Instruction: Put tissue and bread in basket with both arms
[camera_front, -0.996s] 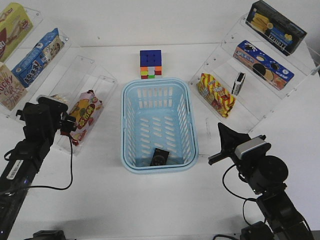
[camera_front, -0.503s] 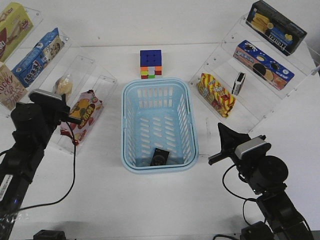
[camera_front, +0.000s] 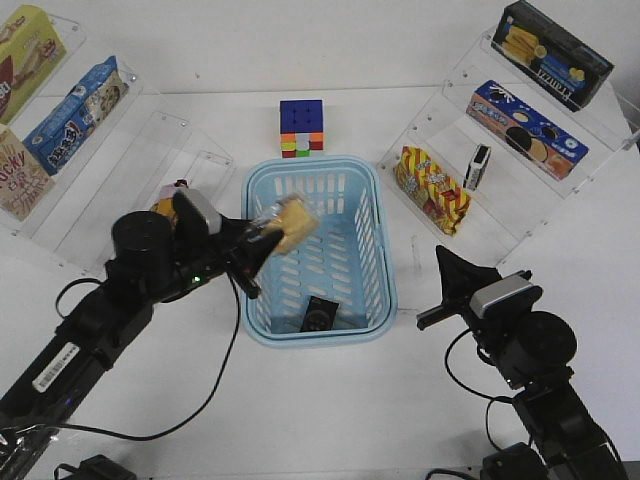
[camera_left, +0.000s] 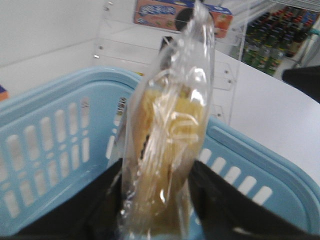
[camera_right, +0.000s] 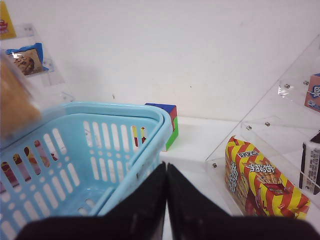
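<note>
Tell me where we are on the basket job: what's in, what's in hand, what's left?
Done: the tissue lies on the floor of the basket, at its near end. In hand: the left gripper has its jaws shut on the bread, held above the basket's left rim. Left: release the bread inside. The right gripper sits shut and empty beside the basket.

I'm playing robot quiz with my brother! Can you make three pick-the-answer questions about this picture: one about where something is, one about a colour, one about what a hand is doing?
1. Where is the tissue?
A. on a shelf
B. inside the basket
C. on the cube

2. What colour is the basket?
A. light blue
B. red
C. green

3. What is the left hand doing?
A. hanging open
B. gripping the bread
C. gripping the cube

Answers:
1. B, it lies on the basket's floor.
2. A, its slotted walls are light blue.
3. B, its fingers pinch the wrapped bread above the basket.
</note>
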